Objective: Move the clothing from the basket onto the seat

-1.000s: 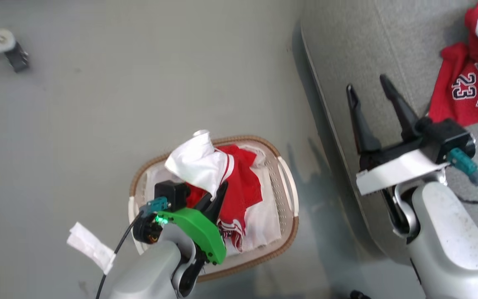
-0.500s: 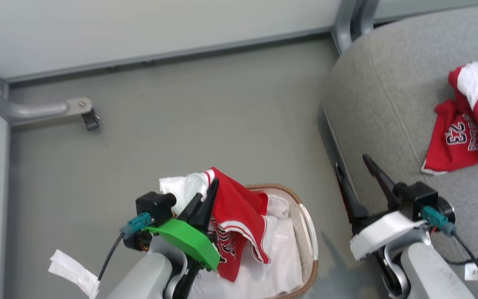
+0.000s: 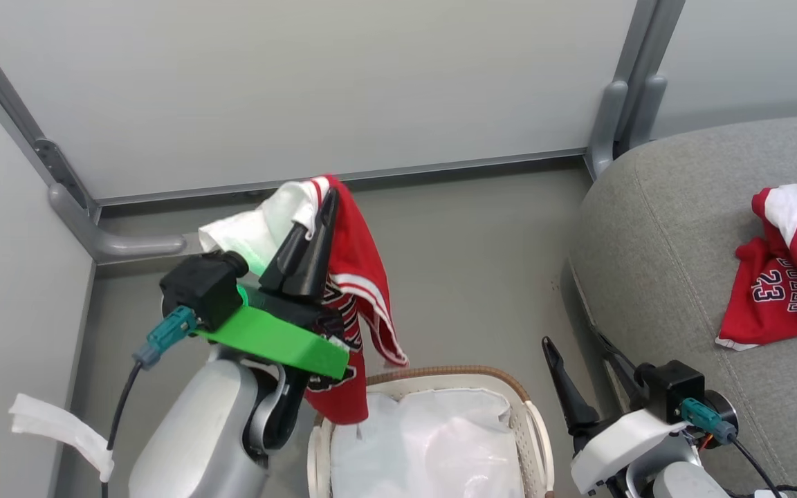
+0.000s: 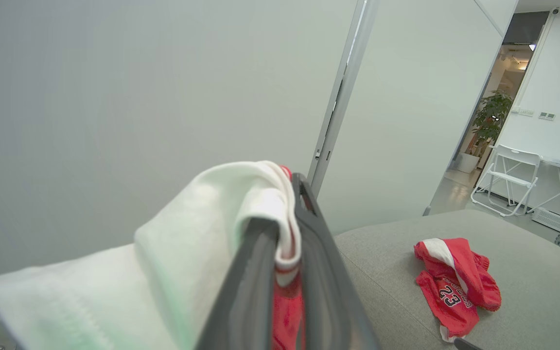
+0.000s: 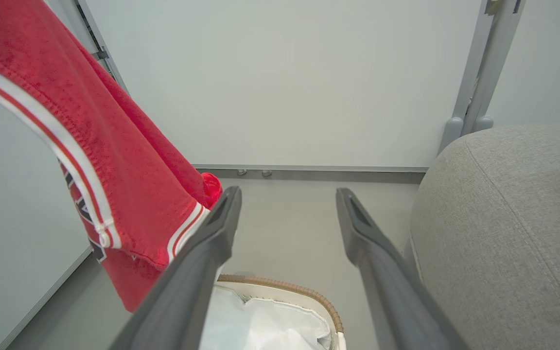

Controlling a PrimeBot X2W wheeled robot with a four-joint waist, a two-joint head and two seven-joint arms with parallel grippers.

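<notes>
The clothing [image 3: 364,277] is in two places. The seat [image 3: 654,228] at the right bears one jersey [image 3: 779,304]. Above the basket [image 3: 440,375], which shows white liner [image 3: 433,443], the left gripper [image 3: 326,207] is clamped on the other piece, hoisted clear of the rim to swing across; a second ago it trailed inside. The right gripper [image 3: 573,340] waits splayed, empty.

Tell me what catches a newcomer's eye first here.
A red and white soft-fabric sports jersey hangs from the shut left end effector, in mid-air beside the oval white plastic basket with a brown woven-look rim. A second red jersey printed 23 lies crumpled on the large grey fabric-upholstered seat at the right.
</notes>
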